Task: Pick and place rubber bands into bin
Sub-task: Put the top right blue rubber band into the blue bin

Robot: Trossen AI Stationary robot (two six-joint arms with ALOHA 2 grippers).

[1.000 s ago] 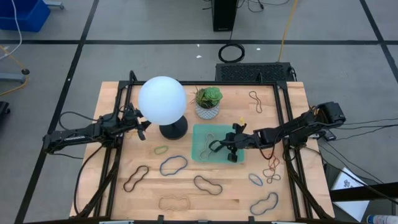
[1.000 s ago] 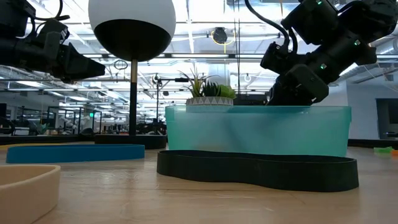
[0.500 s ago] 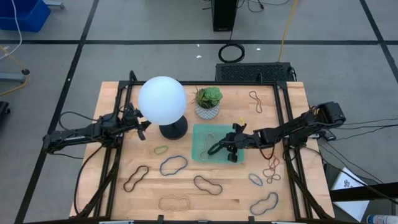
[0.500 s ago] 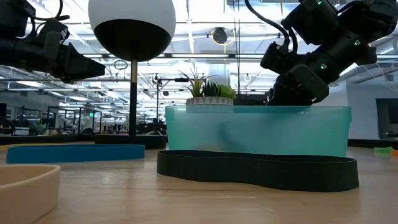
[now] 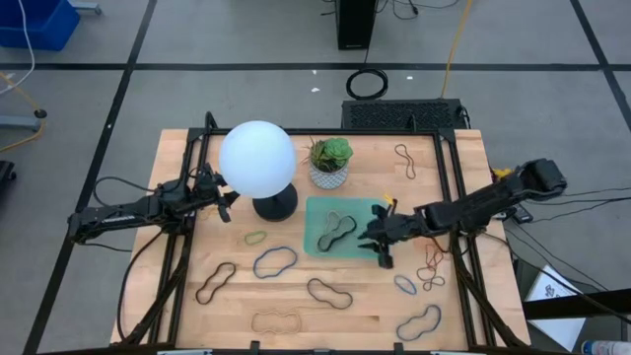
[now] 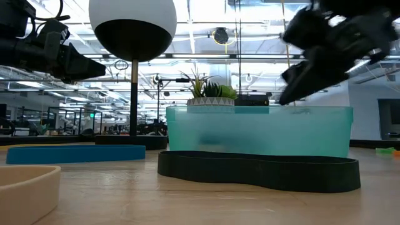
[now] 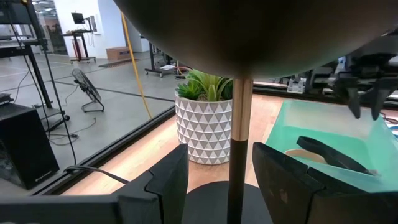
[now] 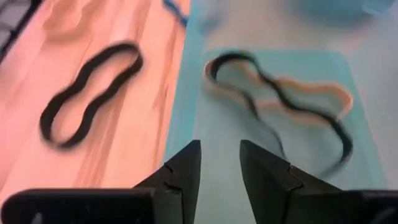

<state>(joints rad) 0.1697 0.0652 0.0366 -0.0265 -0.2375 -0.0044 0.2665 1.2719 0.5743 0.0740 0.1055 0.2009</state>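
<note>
Bands in bin: two rubber bands, a black one (image 5: 340, 227) and a tan one (image 8: 298, 99), lay crossed over each other on the floor of the bin.
Bin: the mint-green tray (image 5: 317, 242) sat on the tabletop (image 5: 296, 296) just in front of the plant pot (image 5: 329, 176) and beside the lamp base (image 5: 273, 205).
Bands on tabletop: a blue band (image 5: 274, 261) and a small green band (image 5: 255, 238) lay near the bin's left side; a black band (image 5: 329, 293) lay in front of the bin; a dark band (image 5: 214, 282) and a tan band (image 5: 275, 320) lay toward the front left edge.
Bands to the right: a blue band (image 5: 405, 285), a dark band (image 5: 419, 321) and brown and orange bands (image 5: 431, 266) lay near the front right; one brown band (image 5: 405, 161) lay at the far right, well apart from the rest.
Right end effector: it (image 5: 383, 240) hung over the bin's right front corner, fingers (image 8: 183, 165) parted with a narrow gap and nothing between them.
Left end effector: it (image 5: 229, 200) hovered at the left beside the lamp stem (image 7: 239, 137), fingers (image 7: 165, 180) apart on either side of the stem in the wrist view, holding nothing.
Lamp: a white globe (image 5: 257, 159) stood above the dark base.
</note>
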